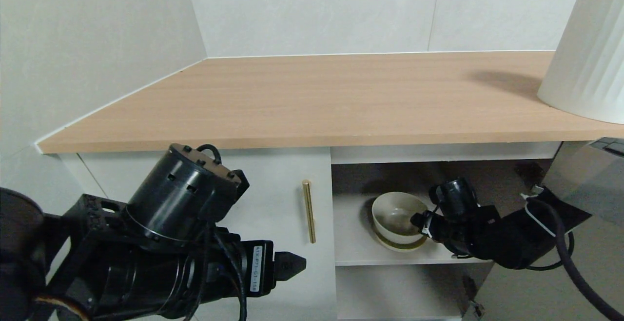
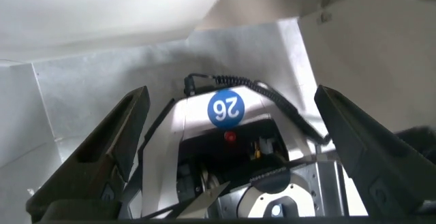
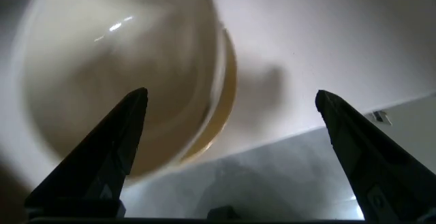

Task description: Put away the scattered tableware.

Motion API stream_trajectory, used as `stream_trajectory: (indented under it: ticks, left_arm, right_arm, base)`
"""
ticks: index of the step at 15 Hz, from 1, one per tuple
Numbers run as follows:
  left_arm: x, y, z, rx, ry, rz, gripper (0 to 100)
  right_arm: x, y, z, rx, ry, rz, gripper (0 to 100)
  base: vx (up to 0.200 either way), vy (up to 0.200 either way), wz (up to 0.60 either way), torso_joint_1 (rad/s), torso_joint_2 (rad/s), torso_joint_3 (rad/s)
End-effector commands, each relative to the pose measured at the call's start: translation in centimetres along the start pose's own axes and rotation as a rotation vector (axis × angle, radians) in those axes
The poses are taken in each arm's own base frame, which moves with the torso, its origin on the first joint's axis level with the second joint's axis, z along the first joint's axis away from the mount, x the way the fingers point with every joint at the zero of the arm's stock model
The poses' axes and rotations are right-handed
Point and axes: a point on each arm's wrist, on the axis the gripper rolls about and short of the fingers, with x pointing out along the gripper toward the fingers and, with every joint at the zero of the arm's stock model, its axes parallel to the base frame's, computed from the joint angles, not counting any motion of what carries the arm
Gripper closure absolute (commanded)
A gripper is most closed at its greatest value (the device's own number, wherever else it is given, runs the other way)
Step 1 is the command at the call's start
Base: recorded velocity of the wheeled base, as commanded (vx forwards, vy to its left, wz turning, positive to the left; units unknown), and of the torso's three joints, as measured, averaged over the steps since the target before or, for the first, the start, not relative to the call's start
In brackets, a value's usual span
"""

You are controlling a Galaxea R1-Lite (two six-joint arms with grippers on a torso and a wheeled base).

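The right jaws stand released and wide apart, with nothing between the two dark fingers (image 3: pixel 102 163). Just ahead of them, nearer one finger than the other, is a cream bowl (image 3: pixel 116 74). It rests on a yellowish plate (image 3: pixel 228 108) whose rim shows under the bowl's edge. Whether a fingertip touches the bowl cannot be told. In the head view the right arm (image 1: pixel 487 238) reaches from the robot's right into the open cabinet compartment, and its wrist sits just beside the bowl's right rim. The bowl and plate sit on the upper shelf (image 1: pixel 356 250) of that compartment, toward its left half, and another white space opens below the shelf

The left jaws are released as well, fingers (image 2: pixel 109 156) spread wide and holding nothing. The left arm (image 1: pixel 180 213) hangs low on the robot's left, in front of the closed white cabinet door (image 1: pixel 273 189). Its tip points toward the robot's right, just below and beside the lower end of the upright brass handle (image 1: pixel 308 211)

The wooden worktop (image 1: pixel 317 101) spans the cabinet and meets pale walls at the back and on the left. A white pleated lampshade (image 1: pixel 585 52) stands at its right end. Under that end a glossy grey open door (image 1: pixel 575 189) stands to the right of the right arm
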Motion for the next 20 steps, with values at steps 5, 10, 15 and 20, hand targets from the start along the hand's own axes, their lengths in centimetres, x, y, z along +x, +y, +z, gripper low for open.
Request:
stream_trajectory:
  ticks: [5, 10, 15, 20]
  left_arm:
    - [-5.4, 2.7, 0.6, -0.034, -0.102, -0.002, 0]
    - [-7.0, 4.8, 0.0, -0.033, -0.153, 0.037, 0]
    - [-6.5, 5.0, 0.3, -0.038, -0.144, 0.058, 0]
    - [-5.3, 4.5, 0.9, -0.03, -0.116, 0.07, 0]
  right_arm:
    - [-15.1, -1.8, 0.0, -0.307, 0.113, 0.274, 0]
    - [-24.5, -3.3, 2.2, -0.376, 0.165, 0.327, 0]
    - [-23.0, -3.4, 0.9, -0.409, 0.22, 0.262, 0]
    - [-23.7, -3.7, 1.3, -0.399, 0.2, 0.284, 0]
  base:
    - [0.0, 0.0, 0.0, 0.0, 0.0, 0.0]
    - [0.0, 0.0, 0.0, 0.0, 0.0, 0.0]
    - [0.0, 0.0, 0.0, 0.0, 0.0, 0.0]
    - [-0.12, 0.0, 0.0, 0.001, 0.0, 0.003]
